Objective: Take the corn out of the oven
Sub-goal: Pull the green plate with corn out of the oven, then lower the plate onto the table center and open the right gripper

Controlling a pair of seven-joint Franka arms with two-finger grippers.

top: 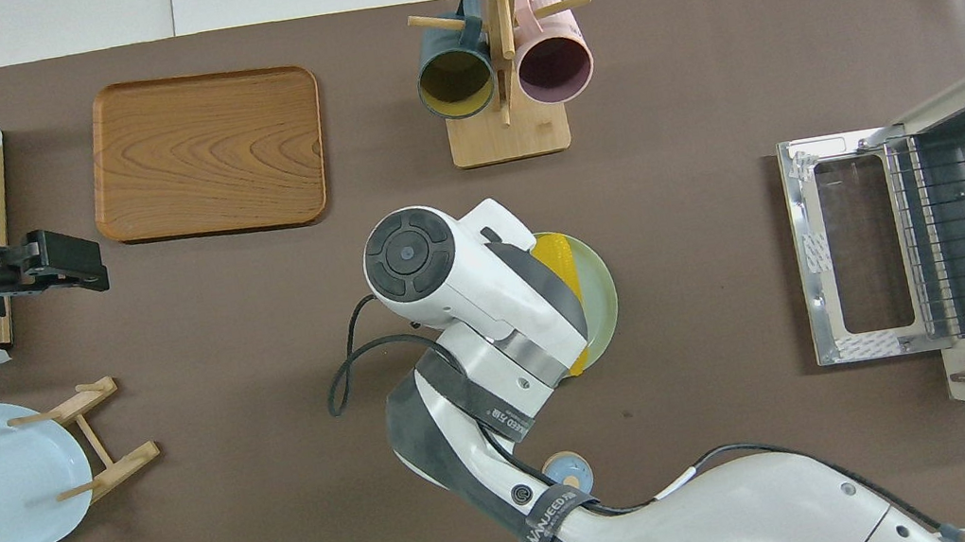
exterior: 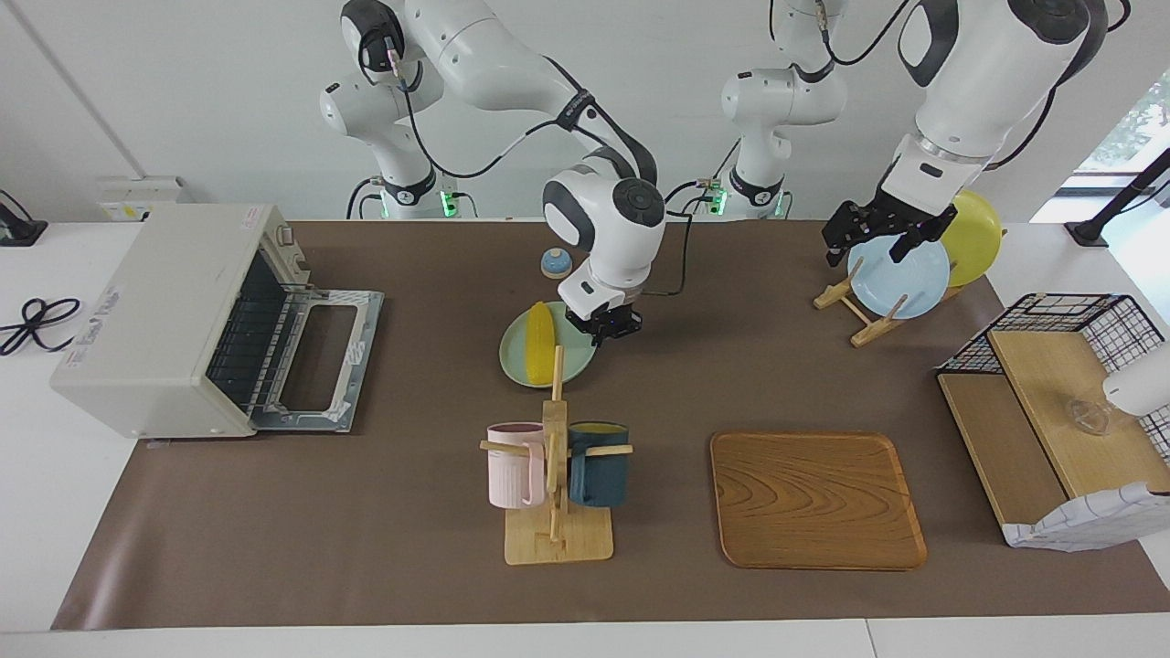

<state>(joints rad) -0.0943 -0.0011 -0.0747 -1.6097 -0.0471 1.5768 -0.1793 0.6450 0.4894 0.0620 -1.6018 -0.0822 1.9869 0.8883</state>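
Brown table covering [exterior: 366,548] carries everything. From overhead the right arm hides most of the corn [exterior: 540,343] and its green plate [exterior: 517,358], which the right gripper [exterior: 605,331] pinches by the rim, well clear of the open oven [exterior: 174,315]. Left gripper [exterior: 879,236] waits spread beside the plate rack [exterior: 855,311].

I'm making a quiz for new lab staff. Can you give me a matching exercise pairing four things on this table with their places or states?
Things:
1. corn
2. oven
3. right pincer
4. left pincer

States:
A. door folded down, rack bare
B. open, beside the blue plate
C. lying on the green plate
D. shut on the green plate's rim

Pairs: 1-C, 2-A, 3-D, 4-B
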